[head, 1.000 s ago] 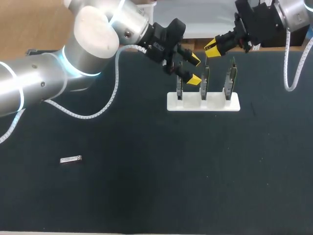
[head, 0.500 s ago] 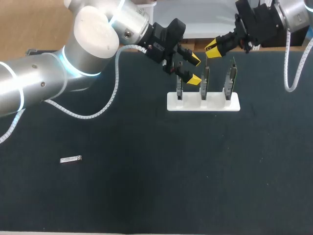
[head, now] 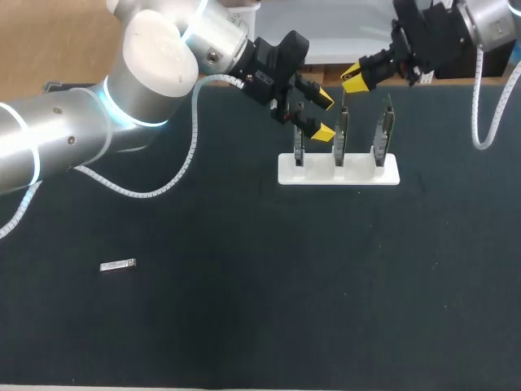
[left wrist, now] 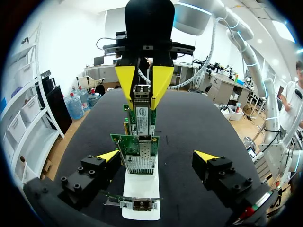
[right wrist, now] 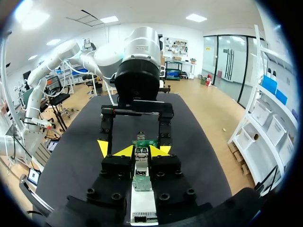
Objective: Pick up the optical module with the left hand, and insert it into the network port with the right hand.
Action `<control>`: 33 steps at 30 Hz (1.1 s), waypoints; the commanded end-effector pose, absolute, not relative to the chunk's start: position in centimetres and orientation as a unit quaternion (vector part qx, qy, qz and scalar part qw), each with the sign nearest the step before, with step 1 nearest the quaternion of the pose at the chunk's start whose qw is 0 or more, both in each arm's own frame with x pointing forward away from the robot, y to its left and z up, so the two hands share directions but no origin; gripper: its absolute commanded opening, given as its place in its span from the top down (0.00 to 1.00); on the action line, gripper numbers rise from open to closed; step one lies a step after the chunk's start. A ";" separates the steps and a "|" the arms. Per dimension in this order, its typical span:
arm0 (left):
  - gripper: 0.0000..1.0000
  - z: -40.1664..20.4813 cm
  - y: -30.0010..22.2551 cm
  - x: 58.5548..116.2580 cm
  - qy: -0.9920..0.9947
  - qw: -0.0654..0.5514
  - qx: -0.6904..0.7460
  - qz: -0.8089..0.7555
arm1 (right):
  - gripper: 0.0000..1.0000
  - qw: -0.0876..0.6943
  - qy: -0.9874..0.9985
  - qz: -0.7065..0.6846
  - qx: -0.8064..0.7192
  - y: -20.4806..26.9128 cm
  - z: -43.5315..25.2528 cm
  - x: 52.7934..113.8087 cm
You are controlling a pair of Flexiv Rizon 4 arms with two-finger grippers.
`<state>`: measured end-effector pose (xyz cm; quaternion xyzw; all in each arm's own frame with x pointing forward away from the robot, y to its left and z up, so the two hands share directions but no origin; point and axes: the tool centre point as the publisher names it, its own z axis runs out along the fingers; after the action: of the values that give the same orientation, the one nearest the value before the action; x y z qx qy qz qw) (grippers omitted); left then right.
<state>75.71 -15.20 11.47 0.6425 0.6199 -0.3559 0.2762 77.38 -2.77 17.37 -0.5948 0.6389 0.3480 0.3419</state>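
Left wrist view gives you the relation that matters: the right fingers point(left wrist: 127, 81) are closed from both sides on an optical module point(left wrist: 142, 113). It sits just beyond the top edge of an upright network card point(left wrist: 138, 141). The module's long axis runs in line with those fingers, and its free end points at the card. Judging from this, your coming move is a straight push along that axis, and the right arm is the one placed to make it.

The left fingers point(left wrist: 109, 155) stand wide apart on either side of the same card. They hold nothing and show no contact with it.

In the head view a second module point(head: 118, 265) lies flat on the worktop point(head: 244, 318), with its long axis across the view. It is well apart from both arms, on the left arm's side.

The white stand point(head: 338, 171) carries three cards in a row. The held module faces the middle card's port. You cannot tell whether its tip has met the card, because the right fingers cover the port opening in their own wrist view.
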 end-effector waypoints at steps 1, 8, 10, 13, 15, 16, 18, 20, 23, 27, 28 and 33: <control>0.00 11.5 -15.3 76.0 0.620 0.273 0.644 -0.356 | 1.00 0.342 0.639 0.347 -0.595 -2.8 17.3 77.4; 0.00 11.5 -15.3 76.0 0.620 0.273 0.644 -0.356 | 1.00 0.340 0.638 0.350 -0.595 -2.7 17.0 77.3; 0.00 11.5 -15.3 76.0 0.620 0.273 0.644 -0.356 | 1.00 0.340 0.638 0.350 -0.596 -2.6 17.0 77.4; 0.00 11.5 -15.3 76.0 0.620 0.273 0.644 -0.356 | 1.00 0.338 0.639 0.350 -0.596 -2.6 16.8 77.4; 0.00 11.5 -15.3 76.0 0.620 0.273 0.644 -0.356 | 1.00 0.336 0.640 0.350 -0.596 -2.6 16.7 77.4; 0.00 11.5 -15.3 76.0 0.620 0.273 0.644 -0.356 | 1.00 0.334 0.641 0.350 -0.596 -2.7 16.6 77.4; 0.00 11.5 -15.3 76.0 0.620 0.273 0.644 -0.356 | 1.00 0.332 0.643 0.350 -0.596 -2.7 16.4 77.4; 0.00 11.5 -15.3 76.0 0.620 0.273 0.644 -0.356 | 1.00 0.331 0.643 0.350 -0.595 -2.7 16.3 77.4; 0.00 11.5 -15.3 76.0 0.620 0.273 0.644 -0.356 | 1.00 0.330 0.644 0.350 -0.595 -2.7 16.3 77.4; 0.00 11.5 -15.3 76.0 0.620 0.273 0.644 -0.356 | 1.00 0.330 0.644 0.349 -0.595 -2.7 16.3 77.4; 0.00 11.5 -15.3 76.0 0.620 0.273 0.644 -0.356 | 1.00 0.331 0.644 0.349 -0.595 -2.7 16.5 77.3; 0.00 11.5 -15.3 76.0 0.620 0.273 0.644 -0.356 | 1.00 0.341 0.639 0.348 -0.595 -2.6 17.1 77.2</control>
<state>75.71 -15.20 11.47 0.6425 0.6199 -0.3558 0.2762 77.41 -2.51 17.06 -0.5957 0.6395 0.3493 0.3379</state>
